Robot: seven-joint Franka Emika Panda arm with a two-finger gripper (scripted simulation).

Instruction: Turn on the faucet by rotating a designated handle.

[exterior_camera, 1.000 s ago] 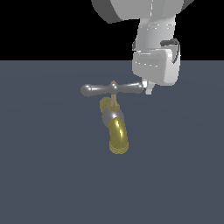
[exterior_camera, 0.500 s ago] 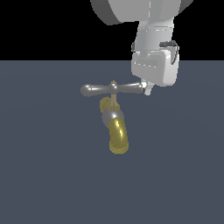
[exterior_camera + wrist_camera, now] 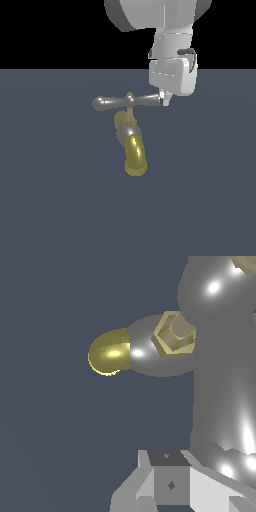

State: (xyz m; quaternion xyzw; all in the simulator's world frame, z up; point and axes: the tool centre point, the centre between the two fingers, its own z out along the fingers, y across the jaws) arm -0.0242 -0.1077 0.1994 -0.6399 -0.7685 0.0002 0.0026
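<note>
exterior view showed the faucet [image 3: 131,145] standing alone on a plain dark grey surface [image 3: 50,200], near the middle of the frame, its gold spout [image 3: 135,157] curving down toward the camera. the handle [image 3: 127,102] lay roughly level across the top of the stem, one bulbous end free toward the exterior view's left. the other end, toward the exterior view's right, met the gripper [image 3: 164,99], which hung down from the arm above.

the fingertip appeared to be touching or just beside that end of the bar; actual contact could not be confirmed. the jaws' state could not be told: only one narrow tip showed in the exterior view, and the wrist view showed a single finger base beside the bar's shining grey mass, with no gap to be read.

wrist view also showed the brass hex nut [image 3: 174,332], the grey collar and the spout tip beyond it.

judged risks: the contact sat at the very end of a rounded, glossy bar, so a sideways push could slide off the bulb and leave the handle unturned. a push directed too low could press against the stem instead of rotating the bar.
</note>
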